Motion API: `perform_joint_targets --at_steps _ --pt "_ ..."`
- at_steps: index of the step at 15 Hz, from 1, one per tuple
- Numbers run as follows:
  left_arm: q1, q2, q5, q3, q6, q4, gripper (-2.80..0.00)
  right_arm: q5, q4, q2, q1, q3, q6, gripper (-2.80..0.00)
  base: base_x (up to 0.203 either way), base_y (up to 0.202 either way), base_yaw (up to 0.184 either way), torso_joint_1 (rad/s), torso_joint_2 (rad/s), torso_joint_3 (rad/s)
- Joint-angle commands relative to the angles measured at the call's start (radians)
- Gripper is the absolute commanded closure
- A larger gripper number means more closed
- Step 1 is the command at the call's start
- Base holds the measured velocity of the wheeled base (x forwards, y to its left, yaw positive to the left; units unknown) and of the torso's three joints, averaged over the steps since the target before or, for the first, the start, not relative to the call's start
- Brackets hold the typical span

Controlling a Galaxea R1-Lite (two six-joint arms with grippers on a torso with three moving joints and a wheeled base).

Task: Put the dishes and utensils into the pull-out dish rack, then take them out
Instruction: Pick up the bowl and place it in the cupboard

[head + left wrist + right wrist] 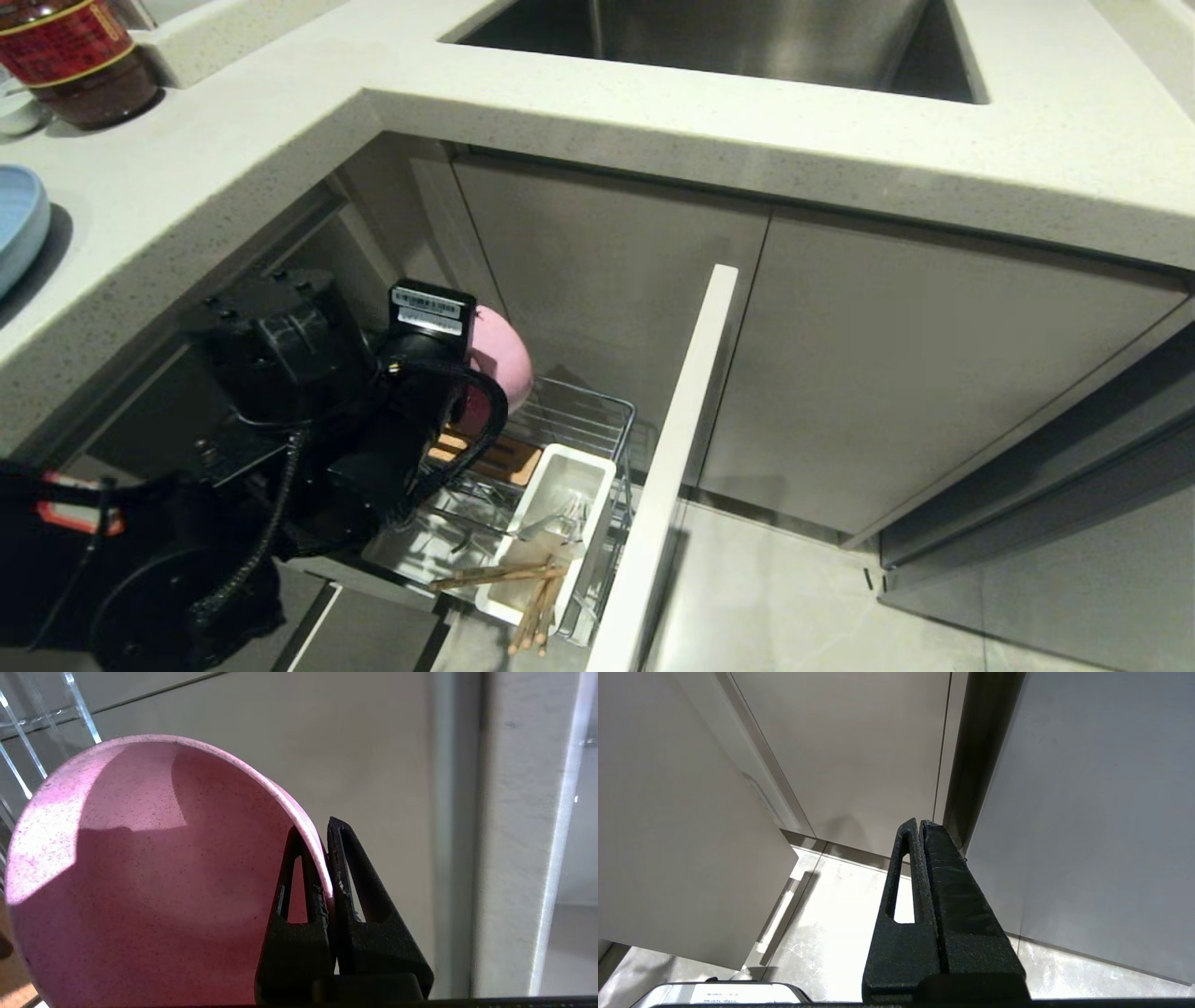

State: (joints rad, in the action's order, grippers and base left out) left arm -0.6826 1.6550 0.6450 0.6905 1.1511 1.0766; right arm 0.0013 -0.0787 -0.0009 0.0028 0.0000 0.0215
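Observation:
My left gripper [315, 828] is shut on the rim of the pink bowl [140, 872], one finger inside and one outside. The bowl [506, 359] hangs tilted on its side above the back of the pull-out dish rack [602, 415], next to the wooden strip [509, 459]. In the rack's white utensil cup [597, 485], the wooden chopsticks [499, 571] lie across the near end and the silver fork [549, 525] rests inside. The light-blue plate [19, 229] sits on the counter at the far left. My right gripper [920, 823] is shut and empty, well above the floor.
The rack's white front panel [674, 448] juts out toward me on the right of the basket. The countertop [280, 131] overhangs the rack, with the steel sink [747, 47] behind. A red-labelled jar [75, 65] stands at the back left. Grey cabinet doors [934, 373] close off the right.

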Motion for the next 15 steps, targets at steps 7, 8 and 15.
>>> perform_joint_targets --at_steps 7,8,15 --pt "0.079 0.161 -0.074 -0.034 0.05 0.255 0.0 0.0 -0.001 -0.001 0.0 0.026 0.0 0.0 0.0 0.0 0.0 0.0 0.0 0.0" --pt "0.09 0.166 -0.097 -0.039 0.063 0.27 0.0 0.0 -0.001 -0.001 0.0 0.026 0.0 0.0 0.0 0.0 0.0 0.0 0.0 0.0" --pt "0.131 0.215 -0.16 -0.047 0.116 0.322 0.0 0.0 -0.001 -0.001 0.0 0.026 0.0 0.0 0.0 0.0 0.0 0.0 0.0 0.0"
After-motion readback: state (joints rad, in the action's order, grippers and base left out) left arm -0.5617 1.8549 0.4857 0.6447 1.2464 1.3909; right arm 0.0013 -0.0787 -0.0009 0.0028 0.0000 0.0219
